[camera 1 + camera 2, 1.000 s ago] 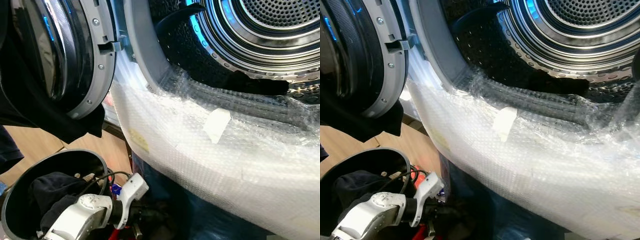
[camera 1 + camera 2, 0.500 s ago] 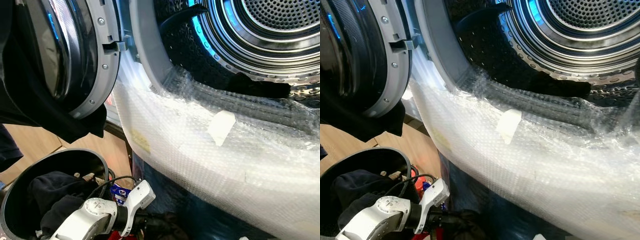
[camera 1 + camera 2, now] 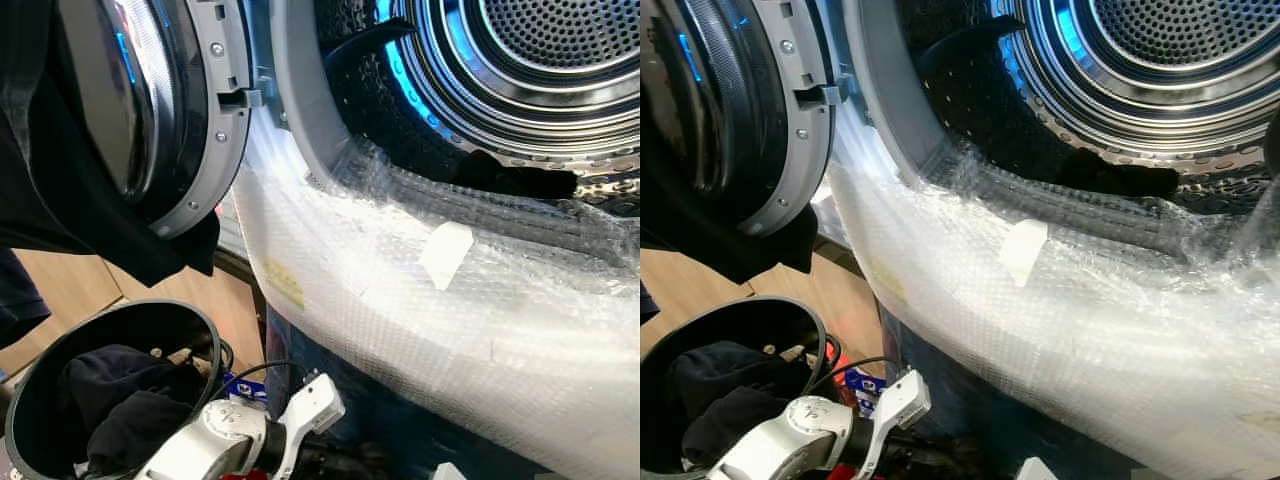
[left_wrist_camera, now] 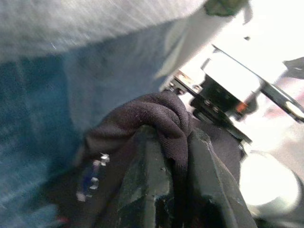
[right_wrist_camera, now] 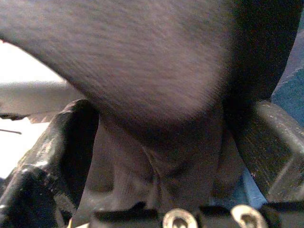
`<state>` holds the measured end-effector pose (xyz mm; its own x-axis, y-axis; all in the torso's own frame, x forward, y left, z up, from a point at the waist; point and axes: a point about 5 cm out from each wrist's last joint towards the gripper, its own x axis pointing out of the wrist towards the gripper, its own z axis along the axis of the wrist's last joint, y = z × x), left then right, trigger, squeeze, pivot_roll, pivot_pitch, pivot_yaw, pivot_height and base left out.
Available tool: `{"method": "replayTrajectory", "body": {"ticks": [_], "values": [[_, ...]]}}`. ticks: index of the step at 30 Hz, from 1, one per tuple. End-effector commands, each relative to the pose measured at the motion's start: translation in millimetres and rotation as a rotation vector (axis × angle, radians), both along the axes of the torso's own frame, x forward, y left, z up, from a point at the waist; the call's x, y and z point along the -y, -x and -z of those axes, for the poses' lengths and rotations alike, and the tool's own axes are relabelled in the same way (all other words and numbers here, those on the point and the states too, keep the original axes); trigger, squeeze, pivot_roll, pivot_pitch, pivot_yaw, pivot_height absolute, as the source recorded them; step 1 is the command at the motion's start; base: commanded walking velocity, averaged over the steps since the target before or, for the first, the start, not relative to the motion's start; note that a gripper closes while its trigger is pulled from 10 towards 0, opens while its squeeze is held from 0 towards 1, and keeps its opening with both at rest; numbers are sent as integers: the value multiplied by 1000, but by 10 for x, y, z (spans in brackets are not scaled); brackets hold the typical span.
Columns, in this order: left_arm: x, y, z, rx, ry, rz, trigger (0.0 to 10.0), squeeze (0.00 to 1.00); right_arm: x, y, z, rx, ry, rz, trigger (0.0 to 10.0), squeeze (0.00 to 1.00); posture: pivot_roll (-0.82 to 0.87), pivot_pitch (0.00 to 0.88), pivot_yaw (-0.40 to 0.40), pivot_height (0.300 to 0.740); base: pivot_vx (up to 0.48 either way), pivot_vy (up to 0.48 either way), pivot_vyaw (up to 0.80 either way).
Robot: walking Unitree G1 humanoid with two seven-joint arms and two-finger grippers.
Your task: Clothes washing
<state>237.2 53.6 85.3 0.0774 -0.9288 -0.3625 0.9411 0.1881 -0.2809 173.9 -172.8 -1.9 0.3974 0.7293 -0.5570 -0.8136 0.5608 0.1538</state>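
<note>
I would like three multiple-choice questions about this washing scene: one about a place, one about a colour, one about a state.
1. Where is the round basket?
A. on the floor under the open door
B. inside the drum
C. on top of the machine

2. What colour is the cloth in the left gripper?
A. white
B. black
C. red

3. The washer door is:
A. shut
B. open
C. removed

Answers: 1 A, it stands low at the left beneath the door. 2 B, the left wrist view shows dark fabric between the fingers. 3 B, it swings aside and the drum is exposed.
</note>
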Motion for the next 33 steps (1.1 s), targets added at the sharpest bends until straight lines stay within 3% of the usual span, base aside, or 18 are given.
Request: {"method": "replayTrajectory", "body": {"ticks": [1,10,12,19,20,29,33], "values": [[55,-115,-51,55,3,-36,0,0,-58,-67,-20,13,5,19,10000,1000,-62,0,6,740,0,0,0],[304,-209,-91,114,31,-48,0,0,-216,-77,-57,8,-34,-62,10000,1000,-61,0,-2,740,0,0,0],[438,-211,-123,131,64,-56,0,0,-285,-136,-57,19,-47,-14,10000,1000,-56,0,-3,740,0,0,0],[499,-184,-149,144,79,-46,0,0,-320,-155,21,20,-2,43,10000,1000,-53,0,-6,740,0,0,0],[489,-204,-156,172,62,-50,0,0,-300,-220,56,41,24,128,10000,0,-53,0,-4,740,0,0,0],[447,-233,-223,203,61,-55,0,0,-293,-282,199,-31,28,329,10000,0,-38,0,1,740,0,0,0],[435,-265,-306,230,75,-69,0,0,-292,-351,189,-32,-64,455,10000,0,-39,0,6,740,0,0,0]]}}
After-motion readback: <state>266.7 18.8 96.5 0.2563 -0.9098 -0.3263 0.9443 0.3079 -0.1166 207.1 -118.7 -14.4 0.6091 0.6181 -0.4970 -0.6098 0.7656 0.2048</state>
